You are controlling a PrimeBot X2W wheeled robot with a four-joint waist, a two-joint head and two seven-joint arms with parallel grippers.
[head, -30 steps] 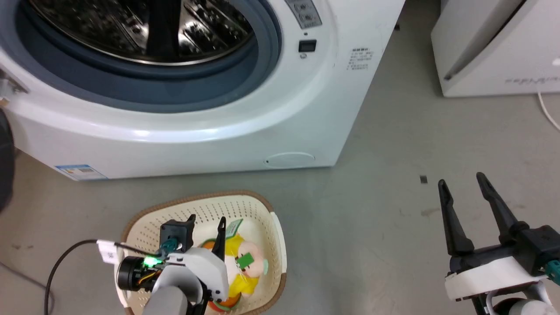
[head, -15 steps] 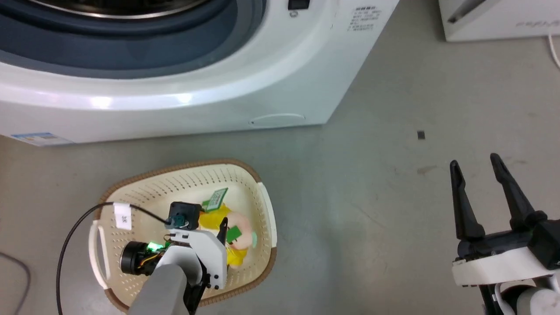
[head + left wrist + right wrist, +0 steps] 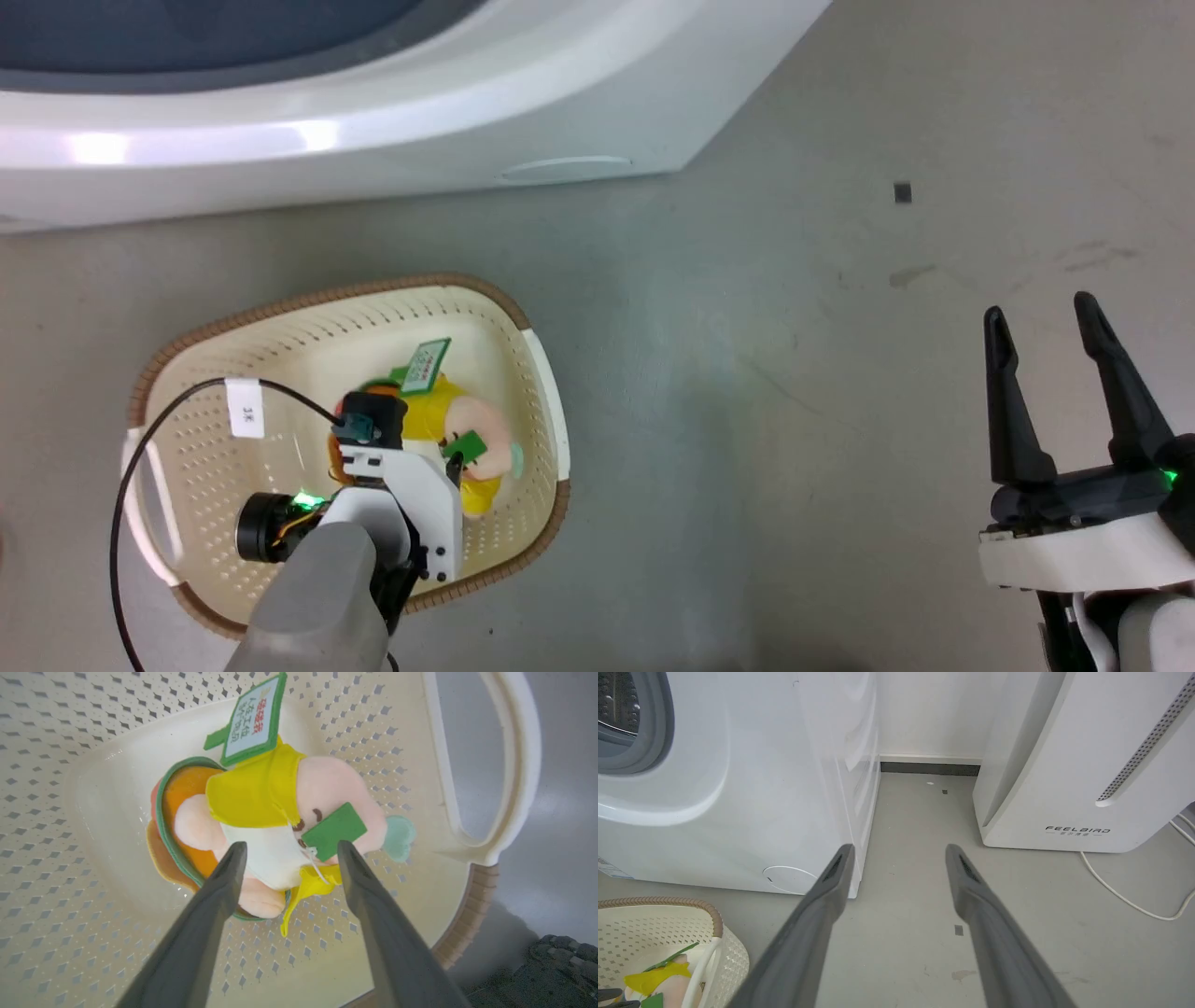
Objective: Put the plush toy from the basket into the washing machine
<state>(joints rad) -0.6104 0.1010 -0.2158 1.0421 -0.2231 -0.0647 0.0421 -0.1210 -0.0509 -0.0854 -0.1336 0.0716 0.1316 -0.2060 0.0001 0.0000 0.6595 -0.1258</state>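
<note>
Just beyond the spread, empty left gripper (image 3: 289,845), the plush toy (image 3: 261,793) lies in the basket (image 3: 70,718), lengthwise across its gap.

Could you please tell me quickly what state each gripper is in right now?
Left gripper: open, fingers above the plush toy, not clamped on it.
Right gripper: open, holding nothing.

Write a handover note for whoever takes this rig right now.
Left tool: open, down in the basket, fingers above the toy, no grip yet.
Right tool: open, holding nothing, above the floor.
Toy lies in the basket, which stands on the floor before the washer.
Done: reach over the toy.
Left: lower to the toy, close, lift, place the toy in the washer.
</note>
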